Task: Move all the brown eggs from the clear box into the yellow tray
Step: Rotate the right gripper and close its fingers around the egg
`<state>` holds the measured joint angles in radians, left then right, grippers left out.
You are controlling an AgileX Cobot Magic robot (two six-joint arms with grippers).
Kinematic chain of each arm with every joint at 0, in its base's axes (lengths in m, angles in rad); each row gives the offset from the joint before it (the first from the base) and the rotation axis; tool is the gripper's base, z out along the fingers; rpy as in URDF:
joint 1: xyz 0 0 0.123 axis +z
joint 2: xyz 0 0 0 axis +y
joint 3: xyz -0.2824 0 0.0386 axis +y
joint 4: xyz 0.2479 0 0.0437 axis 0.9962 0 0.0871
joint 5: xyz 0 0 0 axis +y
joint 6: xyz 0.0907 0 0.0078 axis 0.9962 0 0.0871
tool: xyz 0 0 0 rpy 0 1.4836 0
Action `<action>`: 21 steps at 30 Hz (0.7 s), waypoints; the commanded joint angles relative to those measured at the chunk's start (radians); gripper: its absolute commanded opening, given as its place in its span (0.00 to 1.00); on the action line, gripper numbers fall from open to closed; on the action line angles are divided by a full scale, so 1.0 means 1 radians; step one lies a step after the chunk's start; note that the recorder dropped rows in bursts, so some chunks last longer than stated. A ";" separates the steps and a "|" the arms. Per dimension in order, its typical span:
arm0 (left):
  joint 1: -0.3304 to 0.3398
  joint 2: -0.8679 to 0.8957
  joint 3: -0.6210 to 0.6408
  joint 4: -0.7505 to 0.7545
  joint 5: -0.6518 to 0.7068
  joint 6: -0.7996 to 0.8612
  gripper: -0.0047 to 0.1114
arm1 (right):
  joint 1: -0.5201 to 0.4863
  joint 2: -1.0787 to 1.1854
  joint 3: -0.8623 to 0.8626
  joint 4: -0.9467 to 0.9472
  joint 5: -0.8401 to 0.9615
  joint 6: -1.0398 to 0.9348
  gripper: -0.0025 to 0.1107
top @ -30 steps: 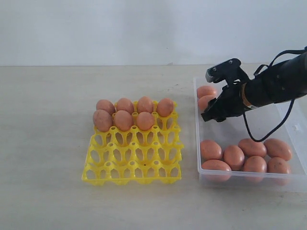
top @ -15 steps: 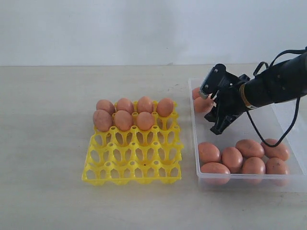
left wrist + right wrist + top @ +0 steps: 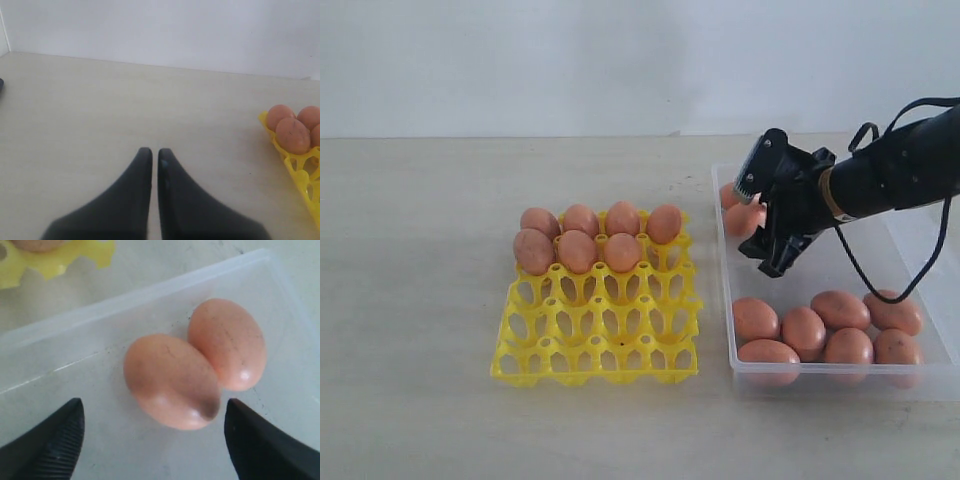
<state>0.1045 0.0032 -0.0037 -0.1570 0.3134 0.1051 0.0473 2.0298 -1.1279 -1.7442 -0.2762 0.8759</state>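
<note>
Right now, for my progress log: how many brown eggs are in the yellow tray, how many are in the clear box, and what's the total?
In the yellow tray: 7 brown eggs
In the clear box: 9 brown eggs (2 at the far corner, 7 along the near wall)
Total visible: 16

The brown eggs (image 3: pixel 577 250) are showing orange-brown shells, some carrying faint dark speckles and hairlines. The yellow tray (image 3: pixel 600 340), left of centre, is glowing bright yellow on the pale beige table (image 3: pixel 420 250), while the clear box (image 3: pixel 890 250) is looking frosted white and the right hand (image 3: pixel 758 226) is showing black.
</note>
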 commanded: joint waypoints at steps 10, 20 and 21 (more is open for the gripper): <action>0.003 -0.003 0.004 -0.001 -0.002 0.004 0.08 | -0.006 -0.008 -0.001 0.000 -0.036 -0.013 0.63; 0.003 -0.003 0.004 -0.001 -0.002 0.004 0.08 | -0.006 -0.006 -0.001 0.000 -0.056 -0.022 0.42; 0.003 -0.003 0.004 -0.001 -0.002 0.004 0.08 | -0.006 -0.006 -0.001 0.000 -0.051 -0.022 0.41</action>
<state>0.1045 0.0032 -0.0037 -0.1570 0.3134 0.1051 0.0473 2.0238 -1.1279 -1.7442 -0.3350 0.8636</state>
